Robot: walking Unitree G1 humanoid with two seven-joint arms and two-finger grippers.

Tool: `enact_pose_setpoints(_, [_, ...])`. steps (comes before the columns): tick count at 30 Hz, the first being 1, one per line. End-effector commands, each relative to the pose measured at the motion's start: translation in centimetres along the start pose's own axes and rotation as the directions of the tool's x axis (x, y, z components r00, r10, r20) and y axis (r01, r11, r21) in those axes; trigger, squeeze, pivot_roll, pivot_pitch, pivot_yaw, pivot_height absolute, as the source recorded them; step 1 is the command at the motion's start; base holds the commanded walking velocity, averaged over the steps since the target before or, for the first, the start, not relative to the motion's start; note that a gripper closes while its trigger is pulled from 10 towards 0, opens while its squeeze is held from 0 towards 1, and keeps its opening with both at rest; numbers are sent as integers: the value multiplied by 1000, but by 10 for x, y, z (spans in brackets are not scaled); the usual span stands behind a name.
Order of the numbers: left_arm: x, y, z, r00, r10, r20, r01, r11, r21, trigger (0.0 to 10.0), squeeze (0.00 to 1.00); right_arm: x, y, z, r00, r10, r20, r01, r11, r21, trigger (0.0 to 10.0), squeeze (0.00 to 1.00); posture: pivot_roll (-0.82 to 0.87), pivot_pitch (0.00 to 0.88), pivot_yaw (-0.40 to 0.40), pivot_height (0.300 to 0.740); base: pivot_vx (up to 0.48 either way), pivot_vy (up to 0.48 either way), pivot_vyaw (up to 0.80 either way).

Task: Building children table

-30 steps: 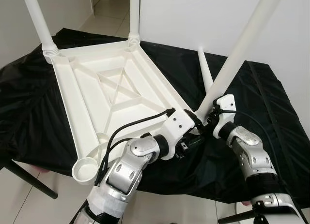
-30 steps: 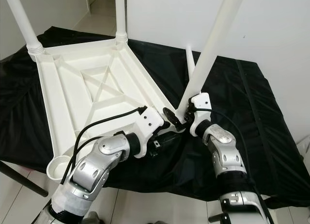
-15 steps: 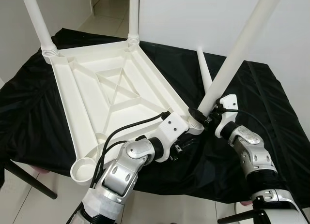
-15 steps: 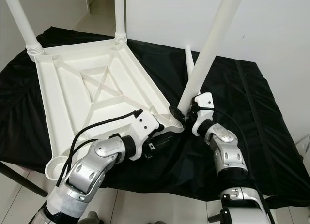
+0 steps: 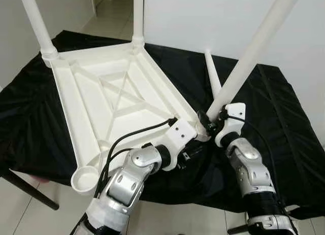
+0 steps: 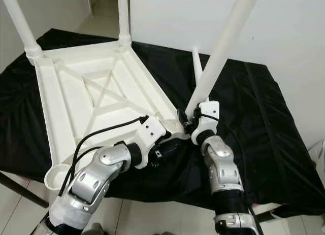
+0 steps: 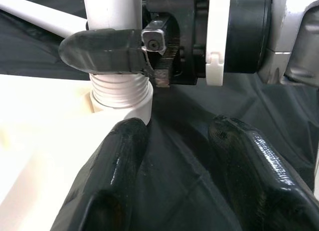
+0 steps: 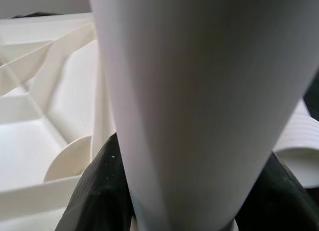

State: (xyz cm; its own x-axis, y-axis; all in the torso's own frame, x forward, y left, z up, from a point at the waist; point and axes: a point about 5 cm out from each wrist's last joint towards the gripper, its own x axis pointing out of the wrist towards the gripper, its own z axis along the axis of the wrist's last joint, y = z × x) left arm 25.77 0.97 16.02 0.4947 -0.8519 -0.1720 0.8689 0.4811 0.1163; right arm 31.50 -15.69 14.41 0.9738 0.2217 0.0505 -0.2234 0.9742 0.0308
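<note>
The white table top (image 5: pixel 91 100) lies upside down on a black cloth. Two white legs (image 5: pixel 35 22) (image 5: pixel 138 17) stand in its far corners. My right gripper (image 5: pixel 207 121) is shut on a third leg (image 5: pixel 249 57) just above its threaded end (image 7: pixel 121 91), which rests at the near right corner socket. The leg leans up and to the right. My left gripper (image 7: pixel 177 126) is open low beside that corner, with one finger (image 7: pixel 124 156) against the white edge. A fourth leg (image 5: pixel 212 75) lies loose on the cloth behind. The near left socket (image 5: pixel 85 179) has no leg in it.
The black cloth (image 5: pixel 284 123) covers a work table whose front edge is close to my arms. A dark table leg (image 5: pixel 30 192) slants over the tiled floor at the lower left. A white wall (image 5: pixel 203 17) stands behind.
My right gripper has turned a little, still holding the leg with its threaded end at the near right corner socket. My left arm has pulled back a little. The camera has shifted slightly.
</note>
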Motion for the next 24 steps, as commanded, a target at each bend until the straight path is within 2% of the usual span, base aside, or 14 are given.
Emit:
enact_pose_setpoints(1, [1,-1,-2,999,36,-13,-36,999,-7,10000,0,-4,0,-10,998,-50,-48,51,999,10,0,0,120,43,-87,740,0,0,0])
enact_pose_setpoints(3, [1,-2,-2,1000,29,-12,-29,1000,-6,10000,0,-12,2,-10,978,-203,-44,202,979,-30,0,0,120,40,-88,740,0,0,0])
enact_pose_setpoints(4, [1,-2,-2,1000,29,-12,-29,1000,-6,10000,0,-12,2,-10,978,-203,-44,202,979,-30,0,0,120,40,-88,740,0,0,0])
enact_pose_setpoints(5, [2,-3,-2,1000,26,-11,-26,1000,-5,10000,0,-15,6,-11,965,-255,-58,254,967,-15,0,0,120,36,-91,740,0,0,0])
enact_pose_setpoints(7, [2,-3,-2,1000,26,-11,-26,1000,-5,10000,0,-15,6,-11,965,-255,-58,254,967,-15,0,0,120,36,-91,740,0,0,0])
enact_pose_setpoints(8, [2,-4,-2,1000,23,-11,-23,1000,-4,10000,0,-20,21,-11,960,-271,-69,271,962,-4,0,0,123,28,-94,740,0,0,0])
enact_pose_setpoints(9, [2,-4,-2,1000,23,-10,-23,1000,-4,10000,0,-20,26,-11,965,-253,-65,253,968,-4,0,0,123,28,-94,740,0,0,0])
enact_pose_setpoints(14, [1,-3,-1,1000,25,-8,-25,1000,-7,10000,0,-21,26,-11,969,-233,-76,235,972,15,0,0,121,22,-96,740,0,0,0])
enact_pose_setpoints(15, [2,-3,-2,1000,25,-8,-25,1000,-8,10000,0,-21,25,-11,968,-238,-82,240,971,13,588,0,121,19,-96,740,0,0,0])
enact_pose_setpoints(16, [2,-3,-2,1000,25,-9,-25,1000,-7,10000,0,-21,25,-10,967,-241,-86,243,970,9,588,0,121,19,-96,740,0,0,0])
enact_pose_setpoints(17, [2,-3,-2,1000,26,-9,-26,1000,-7,10000,0,-20,26,-10,970,-231,-80,232,973,6,10000,0,122,18,-97,740,0,0,0])
enact_pose_setpoints(19, [2,-3,-2,1000,26,-9,-26,1000,-7,10000,0,-20,26,-10,970,-231,-80,232,973,6,10000,0,122,18,-97,740,0,0,0])
enact_pose_setpoints(20, [2,-3,-2,1000,26,-9,-27,1000,-5,10000,0,-19,26,-9,972,-224,-73,226,974,11,10000,1000,123,14,-97,740,0,0,0])
enact_pose_setpoints(24, [2,-2,-1,1000,31,-6,-31,1000,-3,10000,0,-14,20,-1,982,-186,-30,187,982,37,10000,1000,122,6,-98,740,0,0,0])
